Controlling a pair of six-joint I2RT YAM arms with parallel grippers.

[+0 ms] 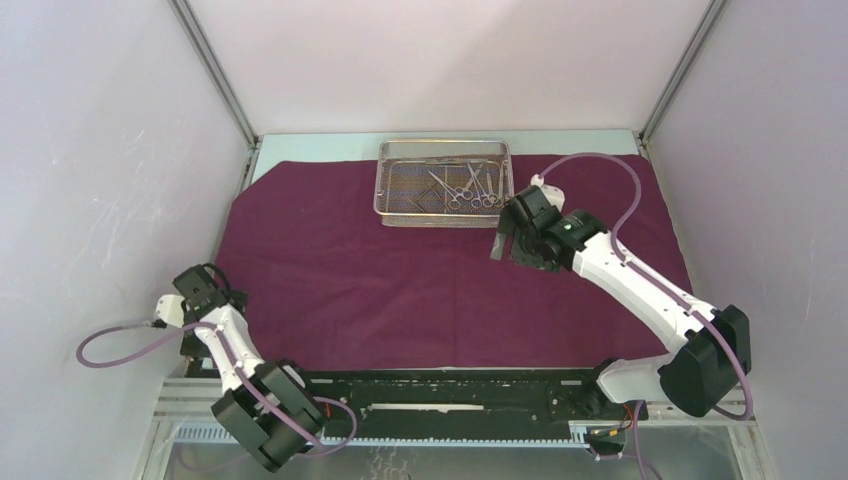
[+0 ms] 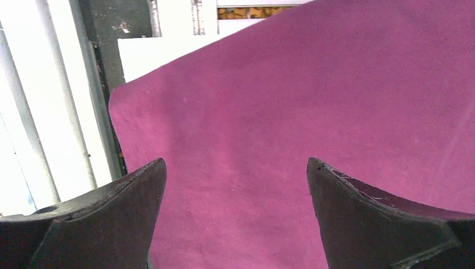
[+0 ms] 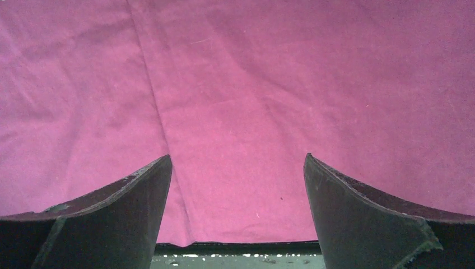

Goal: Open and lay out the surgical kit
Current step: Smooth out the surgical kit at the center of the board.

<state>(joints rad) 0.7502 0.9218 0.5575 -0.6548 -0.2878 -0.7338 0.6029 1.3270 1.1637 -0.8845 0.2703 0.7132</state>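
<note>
Surgical kit laid open: maroon cloth wrap [image 1: 400, 280] spread flat across the bench, wire-mesh tray [image 1: 440, 221] sitting on it at the far edge, steel instruments [image 1: 470, 186] bunched in the tray's right half. Left gripper [image 2: 235, 165] hangs over the cloth's near-left corner, fingers wide apart, nothing between them. Right gripper [image 3: 238, 159] hovers just beside the tray's near-right corner, fingers spread too, empty.
</note>
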